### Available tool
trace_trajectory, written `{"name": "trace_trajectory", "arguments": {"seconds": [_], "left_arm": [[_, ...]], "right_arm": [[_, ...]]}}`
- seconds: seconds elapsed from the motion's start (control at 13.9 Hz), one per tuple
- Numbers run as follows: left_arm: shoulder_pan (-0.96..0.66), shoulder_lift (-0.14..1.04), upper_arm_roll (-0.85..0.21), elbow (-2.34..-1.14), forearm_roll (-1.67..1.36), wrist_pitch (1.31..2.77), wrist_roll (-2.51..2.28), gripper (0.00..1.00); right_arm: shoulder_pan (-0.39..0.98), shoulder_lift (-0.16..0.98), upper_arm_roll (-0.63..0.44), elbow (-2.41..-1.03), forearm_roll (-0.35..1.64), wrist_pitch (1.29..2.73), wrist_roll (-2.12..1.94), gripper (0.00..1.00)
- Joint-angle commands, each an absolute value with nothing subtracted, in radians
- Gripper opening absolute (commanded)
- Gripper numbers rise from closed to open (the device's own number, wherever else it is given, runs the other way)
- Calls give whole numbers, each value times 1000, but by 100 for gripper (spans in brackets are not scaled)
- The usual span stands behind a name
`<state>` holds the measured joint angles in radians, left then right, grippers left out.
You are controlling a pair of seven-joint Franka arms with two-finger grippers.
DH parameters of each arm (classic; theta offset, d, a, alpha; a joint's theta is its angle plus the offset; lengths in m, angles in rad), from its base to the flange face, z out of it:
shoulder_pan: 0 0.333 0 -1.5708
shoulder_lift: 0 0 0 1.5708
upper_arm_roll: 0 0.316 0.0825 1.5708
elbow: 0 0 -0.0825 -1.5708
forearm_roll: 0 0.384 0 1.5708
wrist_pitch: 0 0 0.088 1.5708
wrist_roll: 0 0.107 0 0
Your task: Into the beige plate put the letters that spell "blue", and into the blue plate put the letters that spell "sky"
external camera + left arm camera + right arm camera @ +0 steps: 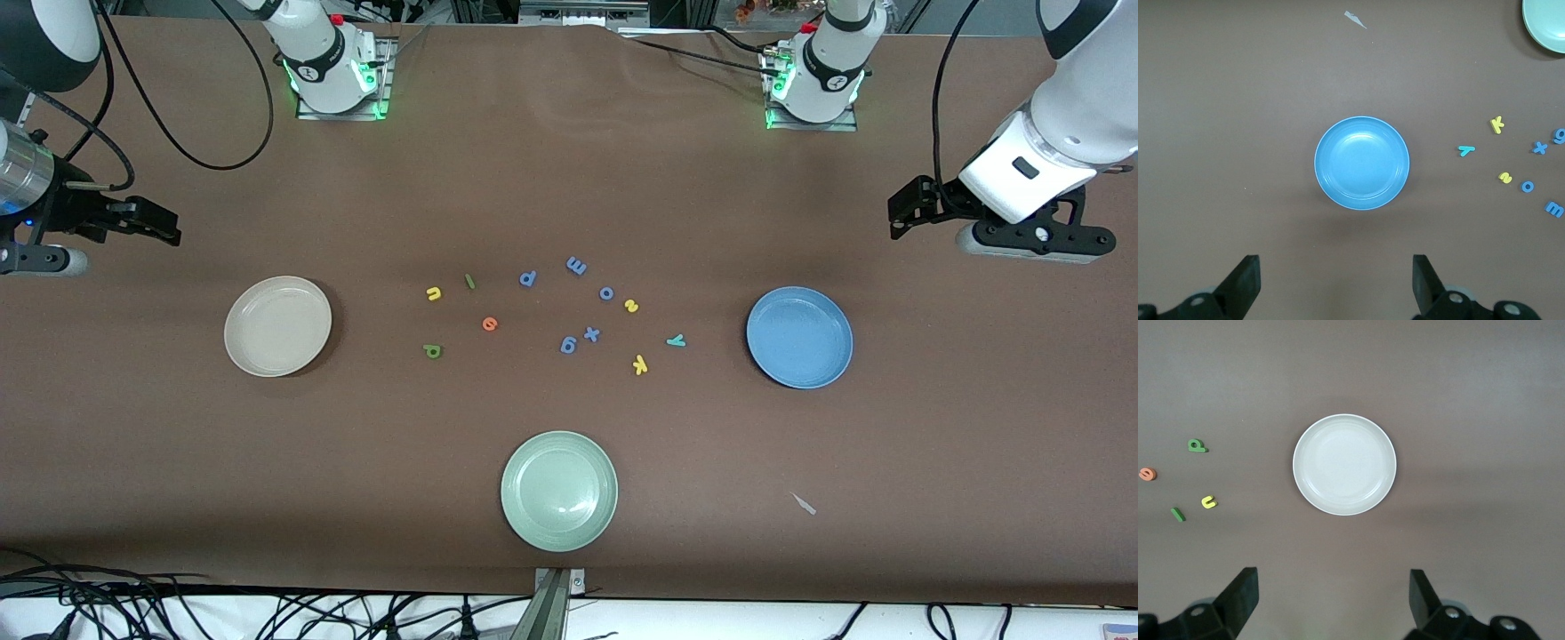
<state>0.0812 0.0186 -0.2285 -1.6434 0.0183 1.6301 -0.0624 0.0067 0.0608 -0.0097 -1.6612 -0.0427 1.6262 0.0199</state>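
A round cream-beige plate (277, 325) with a raised rim sat on the brown table (569, 160) toward the right arm's end, and it held nothing. A round sky-blue plate (799, 337) of the same kind sat toward the left arm's end, also holding nothing. All the small foam letters lay loose on the table between these two plates.

The four letters of "blue" lay closest to the beige plate: the yellow foam u (433, 293), the thin green bar l (469, 281), the orange e (490, 324), and the dark green b (432, 351), which was nearest of the four to the front camera. The three letters of "sky" lay closer to the blue plate: the yellow s (631, 306), the teal y (676, 340) and the yellow k (639, 364). Between the two groups lay the blue-purple foam letters (589, 302), scattered apart from one another. A round pale green plate (558, 491) stood nearer to the front camera than every letter, about midway along the table. A small pale scrap (805, 504) lay on the table beside it, toward the left arm's end.

The left gripper (1333, 283) hung in the air above the table close to the blue plate, its fingers spread wide with nothing between them. The right gripper (1331, 600) hung above the table close to the beige plate, likewise spread wide and empty.
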Motion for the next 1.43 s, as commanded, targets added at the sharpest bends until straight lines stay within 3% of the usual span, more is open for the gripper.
{"name": "trace_trajectory", "arguments": {"seconds": [0.0,1.36], "left_arm": [[91,12,-233,-1634,21,1617,-38,100],[101,17,-227,-1634,29,1618,-38,100]], "right_arm": [[11,61,-15,-1654,-25,1615,8,100],[12,60,-15,-1654,-25,1615,5,100]]}}
